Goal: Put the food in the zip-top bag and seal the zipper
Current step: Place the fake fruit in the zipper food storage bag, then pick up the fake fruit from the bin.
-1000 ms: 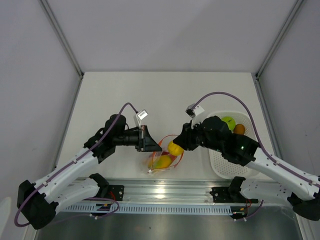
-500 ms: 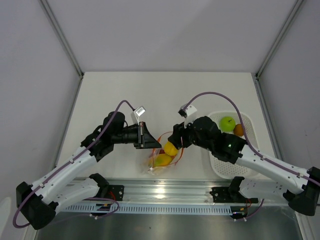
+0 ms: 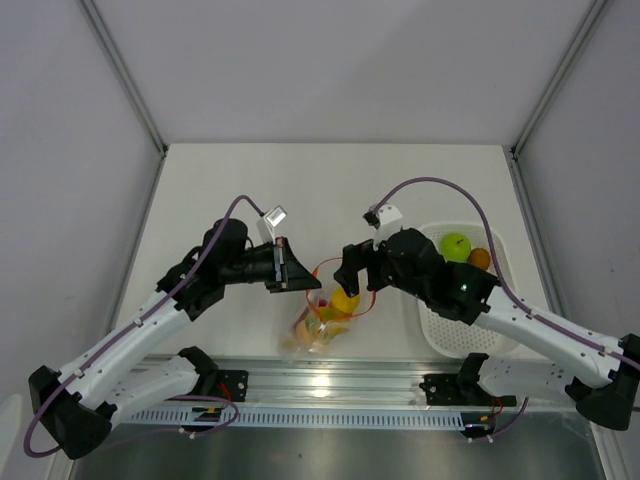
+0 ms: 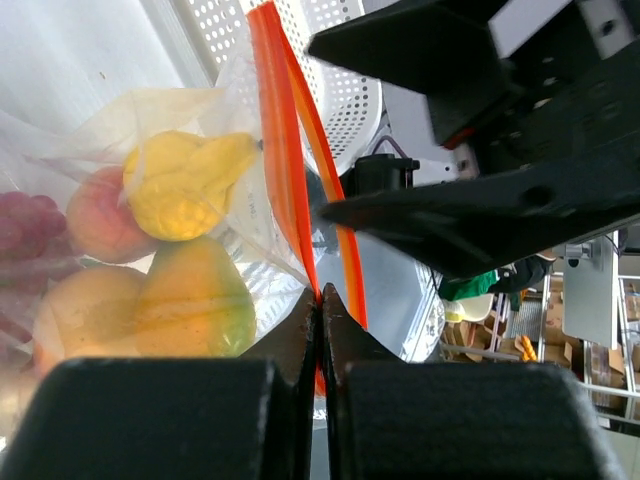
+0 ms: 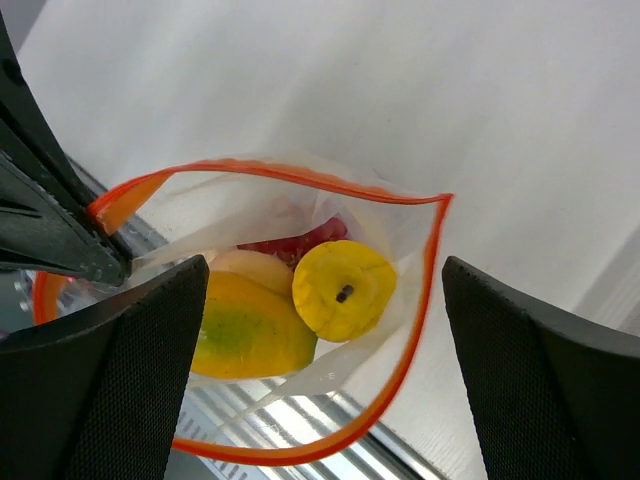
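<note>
Over white table (image 3: 220, 190), zip-top bag (image 3: 315, 322), grey walls (image 3: 330, 70)

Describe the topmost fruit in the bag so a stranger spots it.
At the white table's front middle is an open clear plastic bag rimmed by an orange-red strip. Inside, uppermost, lies a pear-shaped lemon-yellow fruit; unlike the longer yellow-green fruit beside it, it has a dark dimple.
</note>
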### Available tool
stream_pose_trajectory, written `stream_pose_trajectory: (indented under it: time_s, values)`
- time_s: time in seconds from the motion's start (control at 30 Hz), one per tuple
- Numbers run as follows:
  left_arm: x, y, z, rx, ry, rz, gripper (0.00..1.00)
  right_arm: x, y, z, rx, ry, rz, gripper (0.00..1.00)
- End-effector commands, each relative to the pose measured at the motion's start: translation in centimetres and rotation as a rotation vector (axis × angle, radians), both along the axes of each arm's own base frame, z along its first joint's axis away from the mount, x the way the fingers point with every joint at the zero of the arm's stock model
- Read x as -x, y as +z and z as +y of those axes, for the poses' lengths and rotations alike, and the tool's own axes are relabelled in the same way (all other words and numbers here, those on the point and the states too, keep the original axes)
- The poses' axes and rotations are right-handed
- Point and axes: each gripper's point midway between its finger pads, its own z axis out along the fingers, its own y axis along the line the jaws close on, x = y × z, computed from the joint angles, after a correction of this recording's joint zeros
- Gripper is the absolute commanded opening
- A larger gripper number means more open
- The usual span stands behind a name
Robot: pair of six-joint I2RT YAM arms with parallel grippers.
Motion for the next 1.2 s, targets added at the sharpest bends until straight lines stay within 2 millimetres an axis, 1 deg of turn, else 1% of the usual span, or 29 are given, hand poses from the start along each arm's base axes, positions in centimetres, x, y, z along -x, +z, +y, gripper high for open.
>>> stream_pose_trajectory:
  time_s: [0.0, 0.03, 0.1, 0.17, 0.2, 0.23, 0.27, 0.33, 0.37, 0.4, 0.43, 0.47, 0.5, 0.53, 0.57, 0.6, 0.63, 0.67, 0.7, 0.77, 0.8, 0.83, 0.87, 0.9, 0.93, 1.0, 1.03, 1.17]
  values:
    - [-0.3, 2.5, 0.3, 0.055, 0.028, -0.068, 0.01, -1.3, 4.1, -3.2, -0.052, -0.185, -0.042, 0.99]
    - [-0.3, 2.4, 0.4, 0.05, 0.027, -0.08, 0.01, -1.5, 4.6, -4.0, -0.075, -0.234, -0.034, 1.0]
    - [-0.2, 2.1, 0.6, 0.033, 0.025, -0.085, 0.01, -2.7, 4.3, -6.2, -0.063, -0.342, -0.032, 0.99]
    - [0.0, 2.0, 0.8, 0.009, 0.005, -0.102, 0.01, -3.6, 4.0, -7.8, -0.067, -0.42, -0.008, 1.0]
    - [0.0, 1.8, 0.8, -0.005, -0.009, -0.119, 0.01, -4.7, 3.2, -10.0, -0.044, -0.506, 0.021, 0.99]
    - [0.1, 1.6, 0.8, -0.014, -0.019, -0.126, 0.01, -5.2, 2.7, -11.1, -0.044, -0.556, 0.045, 1.0]
    - [0.1, 1.7, 0.8, -0.024, -0.028, -0.131, 0.01, -6.2, 1.6, -13.3, -0.041, -0.652, 0.095, 0.99]
    - [0.2, 1.4, 0.8, -0.039, -0.061, -0.153, 0.01, -6.9, 0.4, -15.6, -0.033, -0.747, 0.135, 0.99]
    - [0.4, 1.2, 0.9, -0.051, -0.073, -0.147, 0.0, -7.0, -0.8, -16.8, -0.023, -0.798, 0.163, 0.99]
    - [0.5, 1.1, 1.0, -0.059, -0.085, -0.159, 0.0, -7.3, -1.4, -17.9, -0.013, -0.842, 0.172, 1.0]
    - [0.8, 1.1, 0.9, -0.054, -0.103, -0.158, 0.01, -7.6, -1.9, -19.7, -0.01, -0.913, 0.18, 1.0]
    - [1.0, 1.1, 1.0, -0.051, -0.11, -0.162, 0.01, -7.4, -2.7, -20.9, -0.008, -0.974, 0.205, 0.99]
    - [1.2, 1.0, 1.0, -0.049, -0.118, -0.17, 0.01, -7.4, -3.1, -21.9, -0.012, -1.027, 0.211, 0.99]
    - [1.3, 1.0, 1.1, -0.046, -0.124, -0.178, 0.01, -7.5, -3.3, -23.6, -0.018, -1.109, 0.206, 1.0]
    - [1.4, 1.0, 1.2, -0.049, -0.125, -0.186, 0.01, -7.4, -3.4, -24.3, -0.042, -1.149, 0.208, 0.99]
    - [1.5, 0.6, 1.3, -0.057, -0.134, -0.196, 0.0, -7.3, -4.1, -24.9, -0.074, -1.203, 0.23, 0.99]
    - [1.5, 0.4, 1.4, -0.063, -0.136, -0.196, 0.0, -7.3, -4.4, -25.3, -0.101, -1.238, 0.244, 0.98]
    - [1.6, 0.3, 1.4, -0.064, -0.145, -0.202, 0.01, -7.2, -5.0, -26.2, -0.155, -1.316, 0.271, 0.97]
    - [1.7, -0.2, 1.4, -0.068, -0.151, -0.198, 0.01, -7.2, -5.5, -26.6, -0.177, -1.353, 0.29, 0.97]
    - [1.7, -0.2, 1.4, -0.063, -0.156, -0.214, 0.0, -7.3, -6.3, -27.6, -0.239, -1.418, 0.331, 0.96]
    - [1.6, -0.5, 1.4, -0.067, -0.158, -0.218, 0.0, -7.3, -7.5, -27.7, -0.263, -1.448, 0.368, 0.96]
    - [1.6, -0.6, 1.4, -0.068, -0.159, -0.226, 0.01, -7.4, -7.9, -28.1, -0.289, -1.468, 0.381, 0.95]
    - [1.5, -0.5, 1.4, -0.07, -0.16, -0.235, 0.0, -7.6, -8.3, -28.9, -0.326, -1.506, 0.395, 0.95]
    - [1.4, -0.8, 1.4, -0.081, -0.163, -0.246, 0.01, -7.4, -8.9, -29.3, -0.34, -1.54, 0.41, 0.95]
    - [1.3, -0.7, 1.4, -0.083, -0.165, -0.253, 0.01, -7.1, -10.1, -29.6, -0.361, -1.575, 0.436, 0.95]
    - [1.3, -0.8, 1.4, -0.089, -0.179, -0.259, 0.01, -7.4, -10.7, -30.7, -0.433, -1.623, 0.444, 0.93]
    - [1.4, -0.7, 1.3, -0.088, -0.186, -0.261, 0.01, -7.2, -11.5, -30.9, -0.453, -1.645, 0.455, 0.93]
    - [1.3, -0.9, 1.6, -0.101, -0.186, -0.281, 0.01, -7.6, -11.9, -32.3, -0.511, -1.739, 0.424, 0.93]
